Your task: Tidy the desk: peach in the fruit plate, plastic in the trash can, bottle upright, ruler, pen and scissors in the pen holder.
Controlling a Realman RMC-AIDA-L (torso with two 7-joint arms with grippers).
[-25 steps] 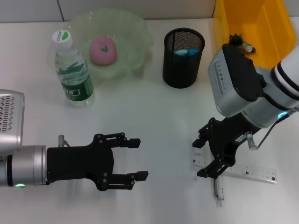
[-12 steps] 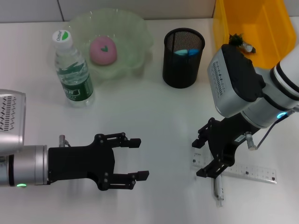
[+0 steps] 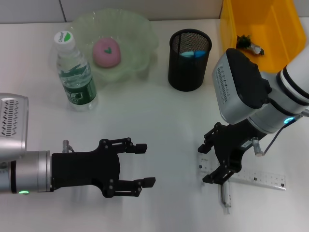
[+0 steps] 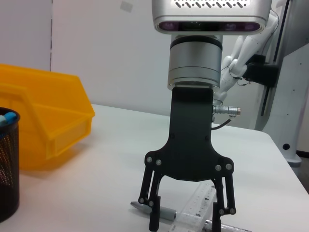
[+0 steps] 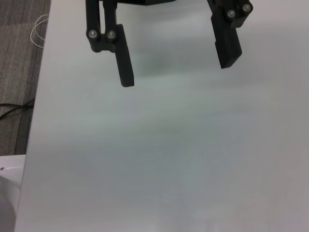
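A clear ruler [image 3: 244,177] lies flat at the front right with a silver pen [image 3: 225,195] under it. My right gripper [image 3: 205,164] is open, low over the ruler's left end, one finger on each side. In the left wrist view the right gripper [image 4: 187,218] stands over the ruler [image 4: 197,211] and pen [image 4: 164,210]. My left gripper [image 3: 145,164] is open and empty at the front left; it also shows in the right wrist view [image 5: 176,55]. The bottle [image 3: 75,75] stands upright. The peach [image 3: 106,52] lies in the green fruit plate [image 3: 140,29]. The black pen holder [image 3: 189,60] holds something blue.
The yellow trash bin [image 3: 270,24] at the back right holds a small piece of plastic [image 3: 248,43]. The bin [image 4: 43,121] and pen holder [image 4: 7,164] also show in the left wrist view. Bare white table lies between the two grippers.
My right arm has shifted slightly left over the ruler's end. My left gripper has crept slightly right. Nothing was taken hold of.
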